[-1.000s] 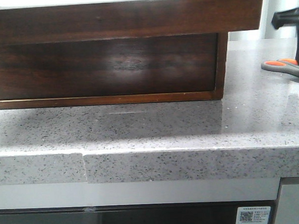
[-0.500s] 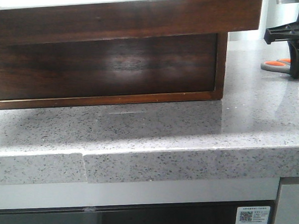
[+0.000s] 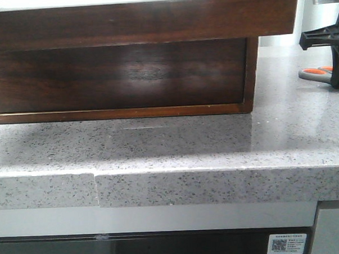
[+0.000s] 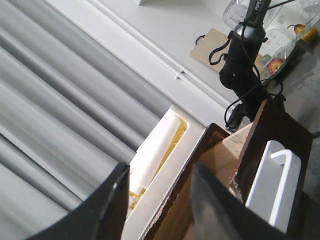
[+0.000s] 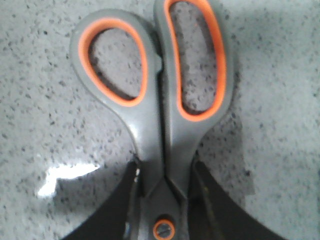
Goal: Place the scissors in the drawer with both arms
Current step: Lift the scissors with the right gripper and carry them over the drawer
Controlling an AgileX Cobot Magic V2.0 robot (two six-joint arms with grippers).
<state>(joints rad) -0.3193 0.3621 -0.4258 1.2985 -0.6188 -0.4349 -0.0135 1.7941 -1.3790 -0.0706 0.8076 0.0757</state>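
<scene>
Gripping the scissors (image 5: 159, 107) near the pivot, right gripper (image 5: 161, 205) with both fingers pressed against the shanks, handles lying flat on the speckled grey counter (image 3: 176, 141), far right of the wooden cabinet (image 3: 119, 78). Risk of slipping or swinging when lifted, since held so near the pivot on smooth plastic. Left gripper (image 4: 159, 202) parted and holding nothing, above the drawer (image 4: 182, 155), pulled open with brown wooden inside. Grey curtains behind.

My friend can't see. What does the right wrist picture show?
Grey scissors with orange-lined finger loops lie shut on a speckled grey counter. The right gripper has a dark finger on each side of them near the pivot screw.
</scene>
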